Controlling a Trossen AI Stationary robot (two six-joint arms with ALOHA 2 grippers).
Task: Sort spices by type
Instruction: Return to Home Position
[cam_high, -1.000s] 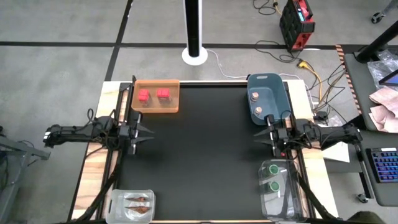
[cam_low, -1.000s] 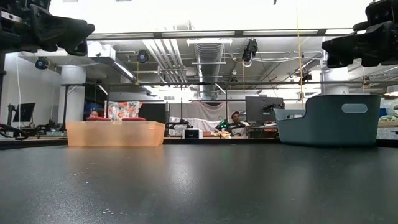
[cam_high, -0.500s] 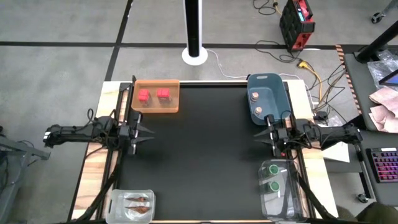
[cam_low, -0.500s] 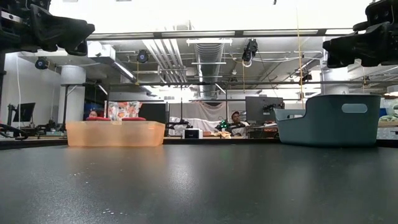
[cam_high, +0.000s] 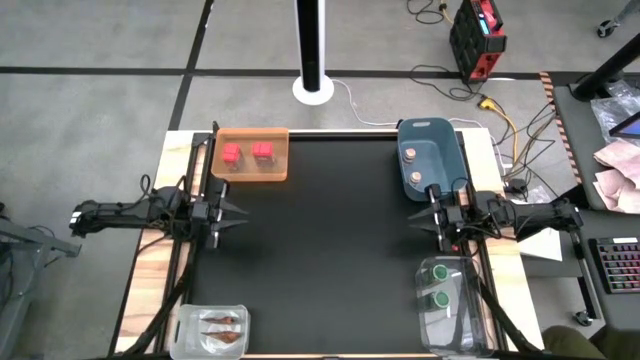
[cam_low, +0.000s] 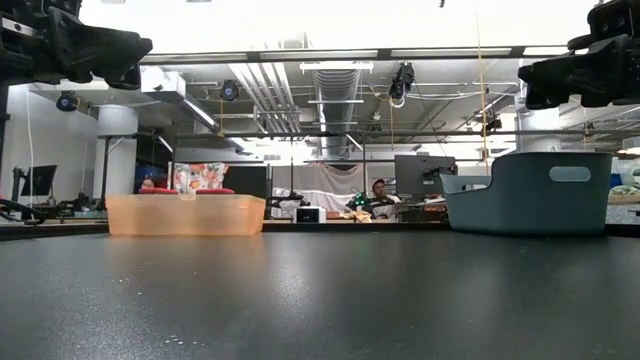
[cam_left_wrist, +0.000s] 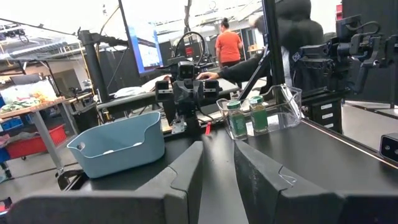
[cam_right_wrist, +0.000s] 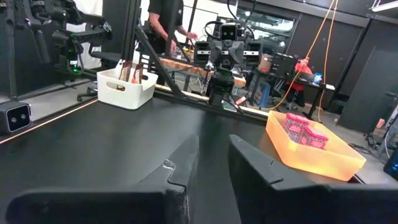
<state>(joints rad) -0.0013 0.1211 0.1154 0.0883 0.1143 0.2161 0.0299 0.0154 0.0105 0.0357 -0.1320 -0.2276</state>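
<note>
Two red cube boxes (cam_high: 247, 152) sit in the orange tray (cam_high: 275, 170) at the far left. Two tan-capped jars (cam_high: 412, 166) stand in the blue tub (cam_high: 440, 135) at the far right. Two green-capped jars (cam_high: 439, 284) stand in a clear container (cam_high: 455, 330) at the near right. Two brown-orange packets (cam_high: 222, 328) lie in a white bin (cam_high: 190, 335) at the near left. My left gripper (cam_high: 238, 212) hovers at the table's left side, and my right gripper (cam_high: 420, 216) at its right side. Each is empty, with a narrow gap between its fingers (cam_left_wrist: 186, 174) (cam_right_wrist: 255, 168).
The black table top (cam_high: 330, 240) lies open between the two arms. In the low view the orange tray (cam_low: 185, 214) and blue tub (cam_low: 530, 192) stand at the far edge. People and workbenches show in the room beyond the table.
</note>
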